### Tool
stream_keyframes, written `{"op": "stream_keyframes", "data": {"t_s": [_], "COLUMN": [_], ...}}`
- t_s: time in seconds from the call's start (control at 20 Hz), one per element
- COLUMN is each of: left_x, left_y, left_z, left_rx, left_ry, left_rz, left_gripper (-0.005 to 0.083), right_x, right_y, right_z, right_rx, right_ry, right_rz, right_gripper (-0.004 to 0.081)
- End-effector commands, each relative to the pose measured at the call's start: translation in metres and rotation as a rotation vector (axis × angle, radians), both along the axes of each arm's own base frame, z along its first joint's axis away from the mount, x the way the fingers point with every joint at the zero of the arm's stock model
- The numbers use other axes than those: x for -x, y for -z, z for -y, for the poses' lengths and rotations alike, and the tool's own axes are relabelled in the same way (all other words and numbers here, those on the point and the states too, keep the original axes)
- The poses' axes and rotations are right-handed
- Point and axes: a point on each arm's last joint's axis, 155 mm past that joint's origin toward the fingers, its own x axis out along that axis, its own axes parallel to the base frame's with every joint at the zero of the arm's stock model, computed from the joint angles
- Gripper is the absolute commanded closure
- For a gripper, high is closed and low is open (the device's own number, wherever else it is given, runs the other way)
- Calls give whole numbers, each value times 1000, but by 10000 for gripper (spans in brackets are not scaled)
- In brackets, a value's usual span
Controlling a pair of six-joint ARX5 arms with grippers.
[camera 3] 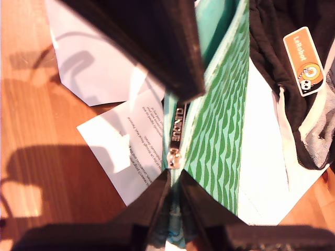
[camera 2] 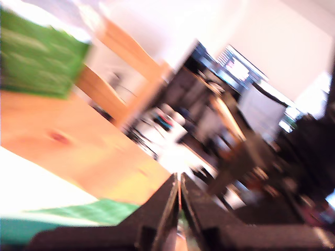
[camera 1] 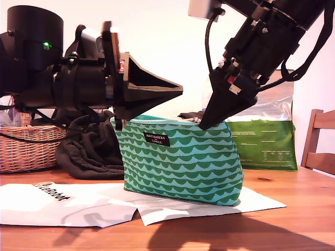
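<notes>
A teal pouch (camera 1: 178, 162) with green wave stripes stands upright on white paper on the wooden table (camera 1: 298, 219). My second gripper (camera 1: 202, 125) comes down from the exterior view's upper right. It is shut at the pouch's top edge, fingertips (camera 3: 159, 191) meeting at the zipper slider, beside the metal pull (camera 3: 177, 128). My first gripper (camera 1: 179, 90) reaches in level from the exterior view's left, shut, just above the pouch. Its blurred wrist view shows the closed fingers (camera 2: 157, 219) over the pouch (camera 2: 78, 214). Whether they pinch fabric is unclear.
A black garment (camera 1: 84, 151) and a wicker basket (camera 1: 26, 149) lie behind the pouch on the exterior view's left. A green bag (camera 1: 264, 144) and a wooden chair (camera 1: 319, 141) stand on its right. White papers (camera 1: 68, 201) cover the table's front. An orange sticker (camera 3: 304, 60) lies on the garment.
</notes>
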Motion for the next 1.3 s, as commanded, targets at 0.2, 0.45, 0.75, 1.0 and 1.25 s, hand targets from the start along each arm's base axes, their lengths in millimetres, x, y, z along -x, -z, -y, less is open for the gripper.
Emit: {"op": "stream_keyframes", "data": {"t_s": [0.2, 0.45, 0.75, 1.0, 1.25], "left_x": [1, -8, -31, -26, -18], "left_y": [-17, 14, -1, 1, 22], "left_z": [-8, -10, -13, -26, -29], "left_rx": [-106, -272, -422, -506, -518], "left_ry": [-38, -54, -75, -41, 19], "left_rz": [334, 156, -79, -278, -408], "left_gripper": [795, 693, 603, 603, 515], "right_x": [3, 2, 3, 2, 2], "right_y": [11, 10, 10, 10, 10], "right_z": [1, 1, 1, 0, 0], "right_rx": [16, 12, 12, 12, 8], "right_ry": [-3, -3, -3, -3, -5], "right_rz": [-22, -17, -17, -16, -15], "right_gripper": [781, 781, 781, 781, 781]}}
